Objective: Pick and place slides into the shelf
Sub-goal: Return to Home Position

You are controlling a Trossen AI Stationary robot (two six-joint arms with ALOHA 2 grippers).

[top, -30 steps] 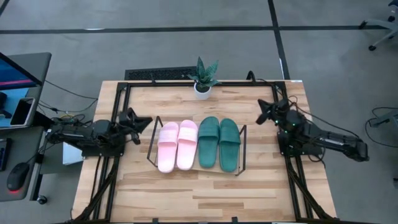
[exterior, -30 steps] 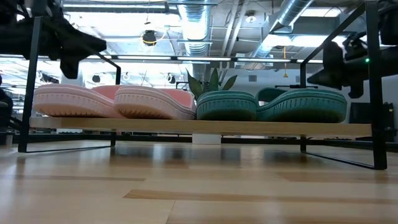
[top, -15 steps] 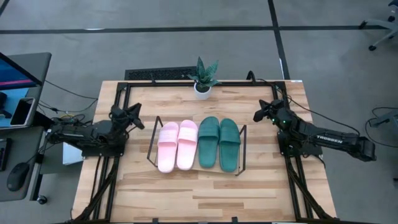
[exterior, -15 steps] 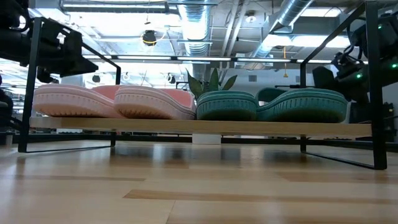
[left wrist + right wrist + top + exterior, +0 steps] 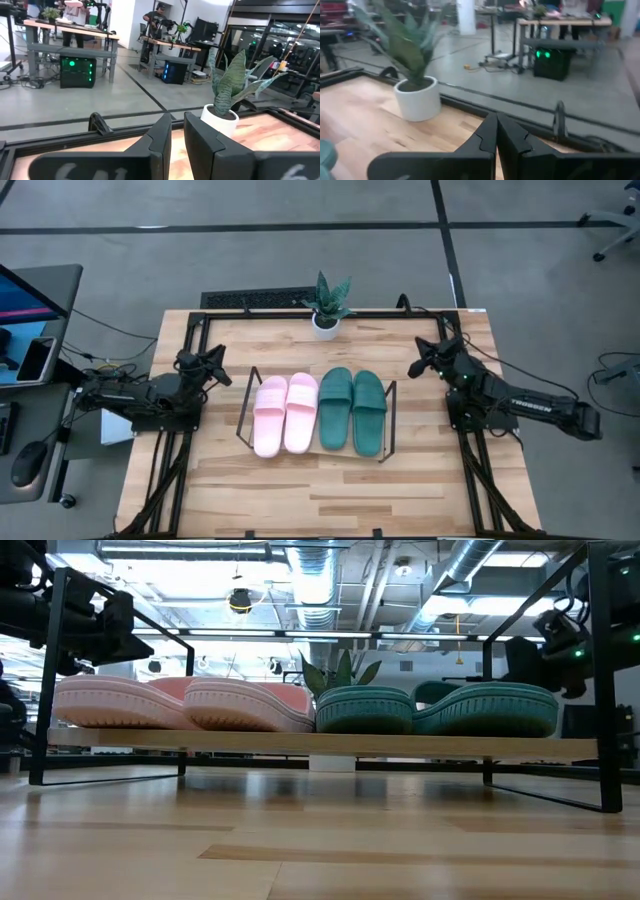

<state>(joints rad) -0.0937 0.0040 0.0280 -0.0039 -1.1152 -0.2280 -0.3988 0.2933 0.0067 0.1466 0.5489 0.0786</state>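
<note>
The bench [image 5: 330, 480] carries the shelf [image 5: 243, 405] midway between both pincers. All four slides [image 5: 318, 412] sit on it in a row, the pink pair nearer the left pincer [image 5: 213, 363] and the green pair nearer the right pincer [image 5: 420, 362]. A good retreat would pull outward, clear of the wire ends. Both arms are held raised along the bench sides. The left pincer is slightly apart and the right pressed together, both empty.

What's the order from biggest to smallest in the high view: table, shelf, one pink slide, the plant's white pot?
1. The table, largest.
2. The shelf.
3. The pink slide; its partner looks the same size.
4. The white pot, smallest.
</note>
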